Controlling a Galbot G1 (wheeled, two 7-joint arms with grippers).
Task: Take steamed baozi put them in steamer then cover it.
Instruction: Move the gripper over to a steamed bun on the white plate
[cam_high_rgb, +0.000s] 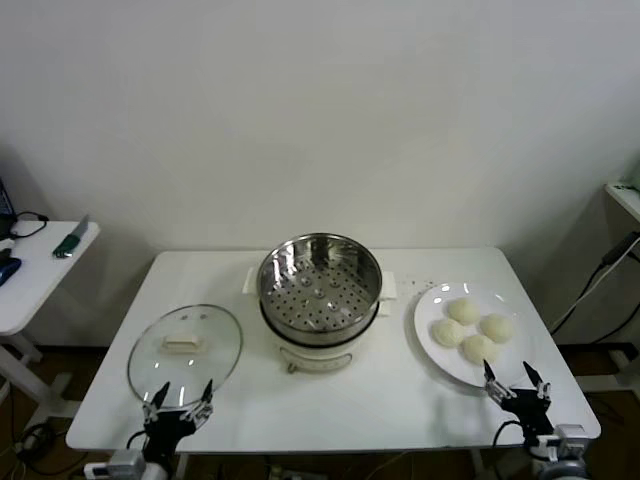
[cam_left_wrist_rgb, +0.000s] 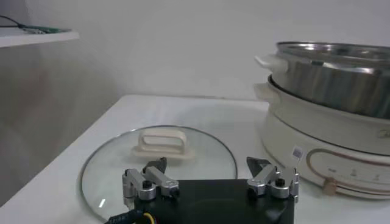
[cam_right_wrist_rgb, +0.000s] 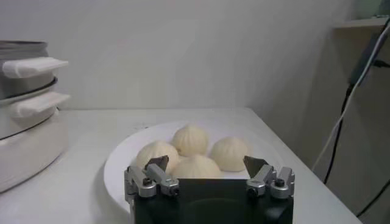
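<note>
White table (cam_high_rgb: 330, 410) before me: my right gripper (cam_right_wrist_rgb: 208, 173), wide open and empty, is nearest the buns (cam_right_wrist_rgb: 192, 140) just ahead; left gripper (cam_left_wrist_rgb: 210, 174), open too, faces the lid (cam_left_wrist_rgb: 159, 159).

No lettering is legible; the steamer (cam_left_wrist_rgb: 329, 137) base label is unreadable.
</note>
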